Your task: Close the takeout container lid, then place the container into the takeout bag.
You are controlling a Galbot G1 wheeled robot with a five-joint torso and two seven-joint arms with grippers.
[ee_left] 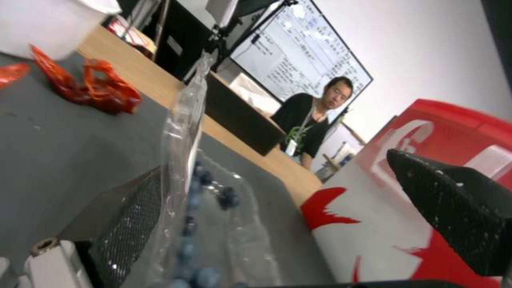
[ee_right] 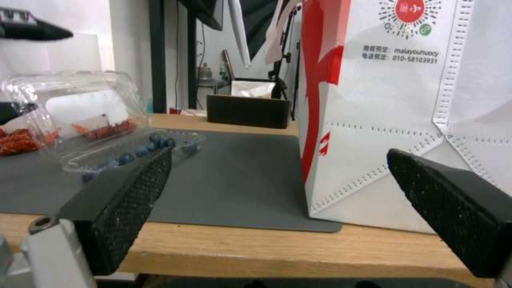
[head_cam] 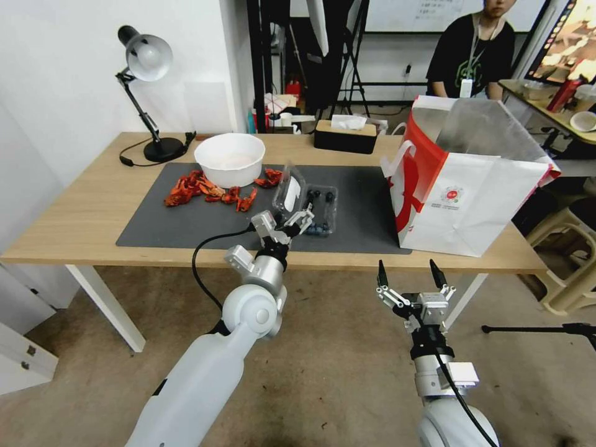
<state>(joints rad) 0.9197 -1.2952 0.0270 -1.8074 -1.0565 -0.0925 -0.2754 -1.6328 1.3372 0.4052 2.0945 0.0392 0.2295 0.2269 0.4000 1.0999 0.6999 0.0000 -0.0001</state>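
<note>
step: closing the lid (head_cam: 289, 191) | takeout container (head_cam: 318, 214) on mat, left of takeout bag (head_cam: 462, 198) | my left tool (head_cam: 287, 225) spread wide, one finger against upright lid — next, push it over | right tool (head_cam: 411, 274) open, idle in front of counter (head_cam: 74, 230)

White takeout bag (head_cam: 481, 205) with red sides, grey mat (head_cam: 186, 211), dark blueberries (head_cam: 320, 197)
</note>
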